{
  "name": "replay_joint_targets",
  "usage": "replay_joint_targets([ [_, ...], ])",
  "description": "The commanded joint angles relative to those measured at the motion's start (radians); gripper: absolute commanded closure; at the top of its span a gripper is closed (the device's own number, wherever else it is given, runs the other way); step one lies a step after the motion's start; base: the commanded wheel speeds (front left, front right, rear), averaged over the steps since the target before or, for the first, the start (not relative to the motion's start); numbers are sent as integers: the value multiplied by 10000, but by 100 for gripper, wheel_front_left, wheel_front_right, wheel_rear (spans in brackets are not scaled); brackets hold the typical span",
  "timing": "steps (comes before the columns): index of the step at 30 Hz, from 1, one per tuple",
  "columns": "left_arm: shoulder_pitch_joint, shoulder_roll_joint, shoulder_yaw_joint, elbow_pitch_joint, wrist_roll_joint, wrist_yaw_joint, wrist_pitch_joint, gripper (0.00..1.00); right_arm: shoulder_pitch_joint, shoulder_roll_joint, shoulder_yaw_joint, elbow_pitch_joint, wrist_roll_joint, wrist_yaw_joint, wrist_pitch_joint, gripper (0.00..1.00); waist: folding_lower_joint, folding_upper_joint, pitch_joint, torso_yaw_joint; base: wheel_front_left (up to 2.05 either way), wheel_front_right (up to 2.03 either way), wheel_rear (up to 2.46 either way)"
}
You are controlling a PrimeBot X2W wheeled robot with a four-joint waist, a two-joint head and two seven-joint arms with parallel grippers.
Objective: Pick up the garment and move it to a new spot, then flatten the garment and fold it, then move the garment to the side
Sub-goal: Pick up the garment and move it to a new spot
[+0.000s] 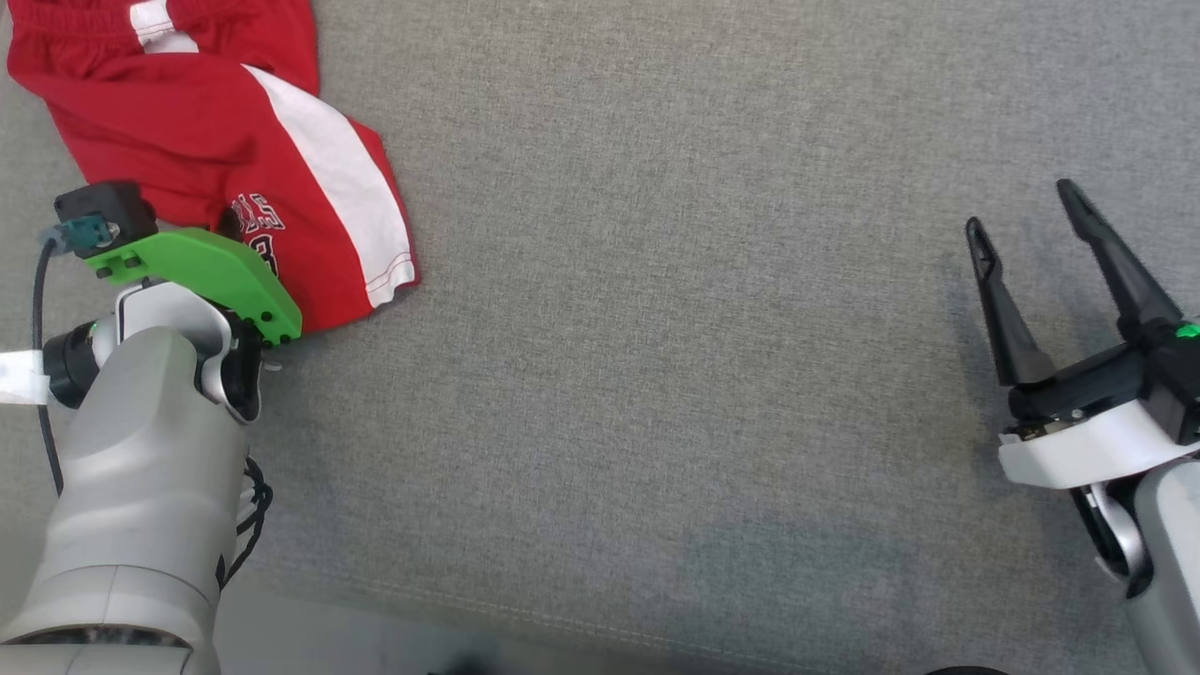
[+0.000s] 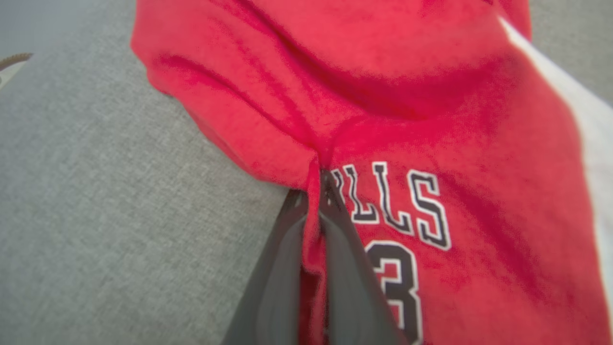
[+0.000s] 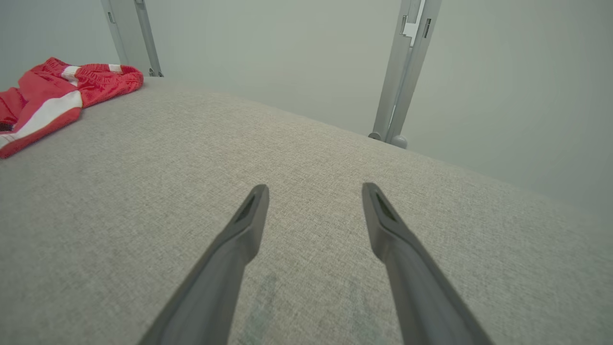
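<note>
Now, head view first. Lying on far left part of bench [image 1: 703, 328]: red shorts [image 1: 187, 122] w/ white side stripe, crumpled, cut off by pic edge at top. Reaching into near edge of shorts: left tool [image 1: 230, 223], mostly hidden under green bracket [image 1: 202, 267] and black camera box [image 1: 103, 216]; just a dark tip visible against the cloth, beside the lettering. Over at lower right, well apart from shorts: right tool [image 1: 1022, 214], spread wide, holding nothing, over bare grey surface.

Left wrist view next. Pinched tight on a ridge of red fabric: left tool [image 2: 316, 191], both fingers [image 2: 278, 268] pressed together w/ a fold of shorts [image 2: 431, 120] squeezed btw them. Just right of the tips: dark letters "LLS" w/ white outline, a "3" below. White stripe at far right. Grey bench [image 2: 96, 191] to the left, under the cloth.

Right wrist view last. Wide apart and empty: right tool [image 3: 314, 189], pointing across bench [image 3: 311, 143]. Far off at upper left, near bench edge: shorts [image 3: 52, 96], bunched, waistband end toward the back. Behind bench: two grey metal posts [image 3: 407, 72] and pale wall [image 3: 287, 48].
</note>
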Motion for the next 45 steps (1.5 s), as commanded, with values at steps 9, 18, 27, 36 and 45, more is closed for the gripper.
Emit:
replay_joint_targets([
  [9,99,-587,-1357,-1427,684,-705,-783,100,891,1801,-2,598,205,-18,-25,0,0,-1,-2353,-888,0,0,0],
  [18,1582,-949,-3824,-5445,-513,-763,525,100,1436,2735,-194,747,152,-16,-25,0,0,-1,-3151,-2646,0,0,0],
  [27,1808,-937,-6570,-9380,-2387,327,1452,100,1430,3141,-304,796,169,-18,-25,0,0,-1,-3130,-4292,0,0,0],
  [36,1883,-757,-8076,-9324,-4170,1051,1667,100,1817,3419,-517,866,142,-17,-25,0,0,-1,-3069,-4932,0,0,0],
  [45,2082,1658,-8204,-6328,-4267,854,2998,100,1987,3341,-475,1030,21,-17,-25,0,0,-1,-3390,-4177,0,0,0],
])
